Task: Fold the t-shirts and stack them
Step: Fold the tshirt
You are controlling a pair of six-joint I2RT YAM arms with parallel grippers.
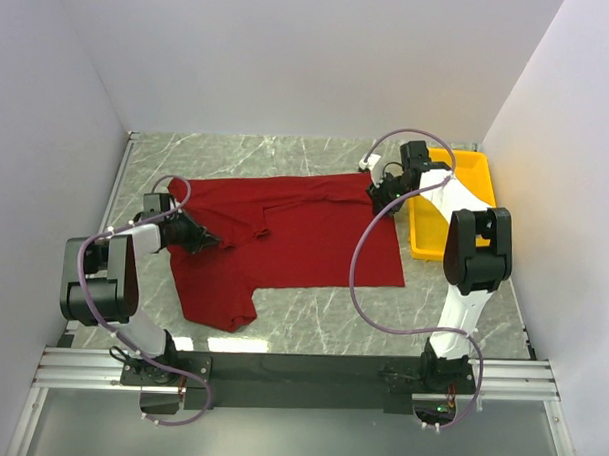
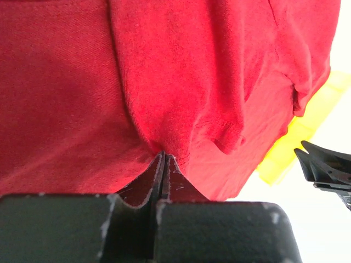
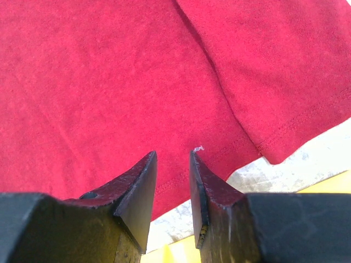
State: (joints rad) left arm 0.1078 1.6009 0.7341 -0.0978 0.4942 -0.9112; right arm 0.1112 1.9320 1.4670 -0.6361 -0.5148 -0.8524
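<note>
The maroon t-shirt [image 1: 284, 232] lies spread on the marble table, partly folded over at its far left, with a sleeve hanging toward the front left. My left gripper [image 1: 206, 239] is shut on a pinch of the shirt's cloth [image 2: 164, 109] near its left edge; the cloth bunches at the fingertips [image 2: 163, 156]. My right gripper [image 1: 378, 196] is open at the shirt's far right corner. In the right wrist view its fingers [image 3: 173, 164] straddle the hemmed edge of the shirt [image 3: 109, 82], with a gap between them and nothing gripped.
A yellow plastic tray [image 1: 467, 169] stands at the right, just beyond the shirt's right edge; it shows in the left wrist view [image 2: 299, 142] and the right wrist view [image 3: 164, 253]. White walls enclose the table on three sides. Marble surface [image 1: 321, 319] lies in front of the shirt.
</note>
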